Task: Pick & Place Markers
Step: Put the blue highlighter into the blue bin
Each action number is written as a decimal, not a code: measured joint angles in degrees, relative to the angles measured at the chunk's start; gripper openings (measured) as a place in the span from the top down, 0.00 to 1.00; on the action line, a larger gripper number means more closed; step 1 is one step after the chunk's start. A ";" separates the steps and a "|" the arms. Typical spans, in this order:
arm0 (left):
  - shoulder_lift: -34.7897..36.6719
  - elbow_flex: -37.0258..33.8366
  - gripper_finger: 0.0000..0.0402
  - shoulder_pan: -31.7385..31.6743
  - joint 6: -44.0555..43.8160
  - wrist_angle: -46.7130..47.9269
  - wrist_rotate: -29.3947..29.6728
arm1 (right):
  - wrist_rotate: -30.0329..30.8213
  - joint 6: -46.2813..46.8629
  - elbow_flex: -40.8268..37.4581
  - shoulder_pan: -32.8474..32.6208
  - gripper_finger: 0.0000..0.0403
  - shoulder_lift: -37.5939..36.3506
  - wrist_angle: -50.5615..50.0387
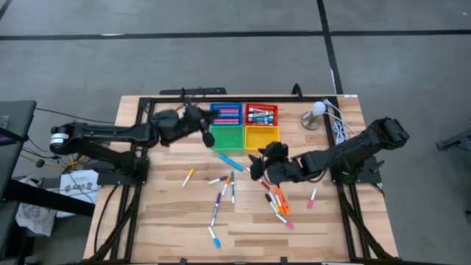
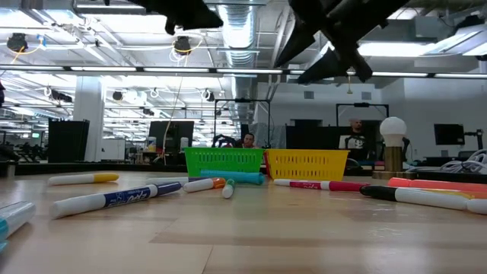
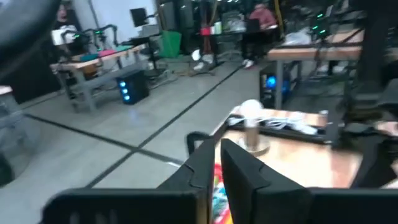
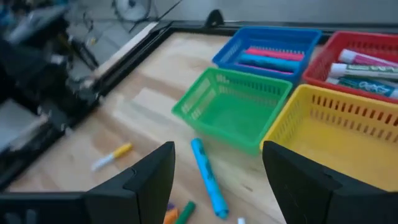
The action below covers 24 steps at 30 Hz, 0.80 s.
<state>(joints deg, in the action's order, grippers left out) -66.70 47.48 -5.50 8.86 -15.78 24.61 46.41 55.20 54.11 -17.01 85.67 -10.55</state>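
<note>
Many markers lie loose on the wooden table: a blue one (image 1: 230, 160) (image 4: 207, 176), a yellow one (image 1: 188, 177), a cluster (image 1: 223, 190) and orange ones (image 1: 280, 199). More markers lie in the blue tray (image 1: 226, 114) and the red tray (image 1: 261, 114). My left gripper (image 1: 204, 129) (image 3: 217, 152) hovers shut and level, high at the left edge of the blue and green trays (image 1: 227, 138), with nothing between its fingers. My right gripper (image 1: 257, 163) (image 4: 217, 149) stands open above the table, in front of the yellow tray (image 1: 261, 137). It slants down, with the blue marker below its gap.
The four trays form a square block at the table's far middle. A small lamp with a white bulb (image 1: 318, 110) and white cables (image 1: 337, 126) stand at the far right. A black frame (image 1: 184, 97) runs along the far edge. People sit in the room beyond.
</note>
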 joint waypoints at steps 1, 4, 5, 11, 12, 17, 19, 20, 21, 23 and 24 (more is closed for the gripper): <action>0.29 0.00 0.95 -1.40 0.04 0.85 -1.41 | -0.02 1.00 0.00 0.53 0.42 0.00 0.25; 0.46 -0.01 0.98 -5.06 -0.03 3.50 -8.26 | 0.00 2.40 0.00 1.43 0.42 0.00 0.98; 0.45 0.00 0.98 -6.00 -0.04 4.42 -10.59 | 0.00 2.36 0.00 1.45 0.42 0.00 1.19; -0.03 -0.08 0.98 -8.09 -0.06 9.45 -17.48 | -0.02 1.24 0.00 1.41 0.42 0.00 2.96; -0.01 -0.51 0.98 -8.00 -0.07 9.33 -17.97 | -0.06 0.04 0.00 1.41 0.42 0.00 3.71; 0.00 -4.01 0.98 -7.96 -0.16 9.56 -21.21 | -5.65 -6.05 0.09 3.21 0.42 1.56 7.85; 0.02 -5.59 0.98 -7.93 -1.61 9.82 -21.61 | -11.22 -9.59 -0.02 4.89 0.44 3.51 10.18; 0.27 -6.36 0.98 -7.95 -2.69 9.80 -21.64 | -14.60 -11.12 0.17 5.73 0.45 5.01 12.30; 0.67 -7.18 0.98 -7.95 -3.52 9.84 -21.63 | -17.38 -12.42 0.16 6.51 0.47 6.34 13.00; 1.57 -8.27 0.97 -7.61 -4.70 9.51 -21.64 | -21.56 -14.67 0.04 7.77 0.49 9.09 14.73; 2.42 -8.92 0.97 -7.47 -4.96 9.78 -21.69 | -22.64 -15.73 0.03 8.21 0.51 10.26 15.32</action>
<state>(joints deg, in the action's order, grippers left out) -64.28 38.56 -12.97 3.90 -6.00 2.92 23.77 39.47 54.14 -8.80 95.93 4.77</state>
